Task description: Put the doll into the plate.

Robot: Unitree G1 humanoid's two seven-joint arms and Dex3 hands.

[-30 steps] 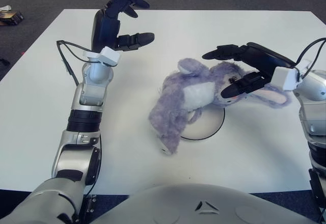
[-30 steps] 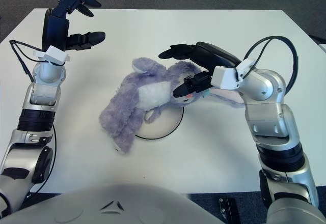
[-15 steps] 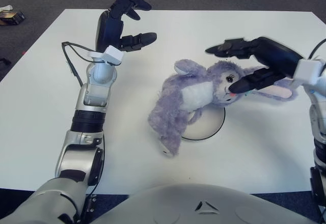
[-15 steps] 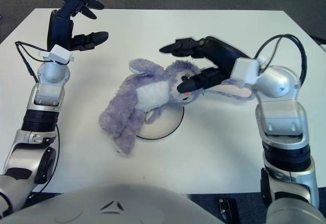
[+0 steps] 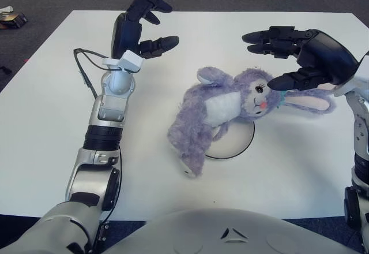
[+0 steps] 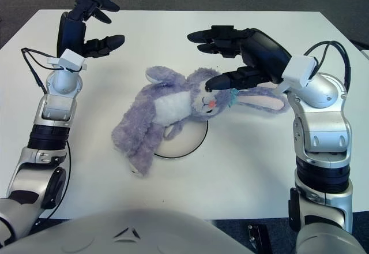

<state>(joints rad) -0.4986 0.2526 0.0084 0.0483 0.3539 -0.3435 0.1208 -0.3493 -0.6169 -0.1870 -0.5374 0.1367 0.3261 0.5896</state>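
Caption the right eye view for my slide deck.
Doll sprawled across the plate; right hand open above its head, left hand raised.

We see only the lower right arc of the plate [image 5: 239,148]; the doll [image 5: 222,107] lies across the rest and hides it. Part of the doll's long pink-lined ear is covered by the right hand [image 5: 300,58]. In the left eye view the right forearm runs off the picture's edge, and a small object [image 5: 10,17] on the floor beyond the counter [image 5: 46,121] is too small for us to identify.
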